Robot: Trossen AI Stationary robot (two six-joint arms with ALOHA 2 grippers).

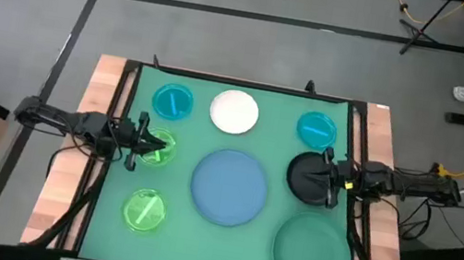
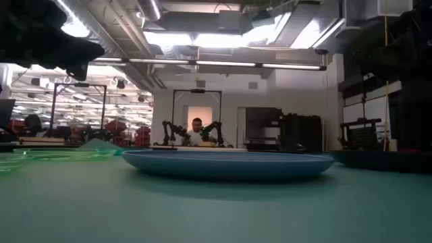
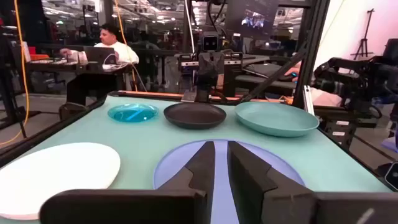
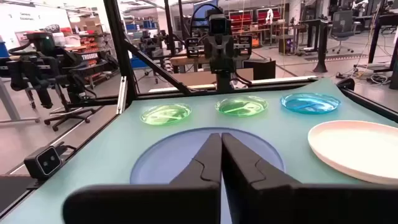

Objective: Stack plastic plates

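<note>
Eight plates lie apart, each flat on the green mat (image 1: 270, 155). The large blue plate (image 1: 228, 187) is in the middle and the dark green plate (image 1: 312, 252) is at near right. The white plate (image 1: 235, 112) is at the far side between two cyan plates (image 1: 173, 100) (image 1: 316, 128). Two lime plates (image 1: 157, 150) (image 1: 145, 210) are at the left and the black plate (image 1: 307, 176) is at the right. My left gripper (image 1: 155, 146) hovers above the farther lime plate, shut to a thin slit and empty (image 3: 221, 168). My right gripper (image 1: 323, 178) hovers over the black plate, shut and empty (image 4: 221, 155).
A dark frame (image 1: 124, 132) runs along the mat's edges, with wooden table strips (image 1: 65, 178) outside it. A camera (image 4: 42, 162) sits at the near edge. A person (image 3: 106, 53) sits at a desk beyond the table.
</note>
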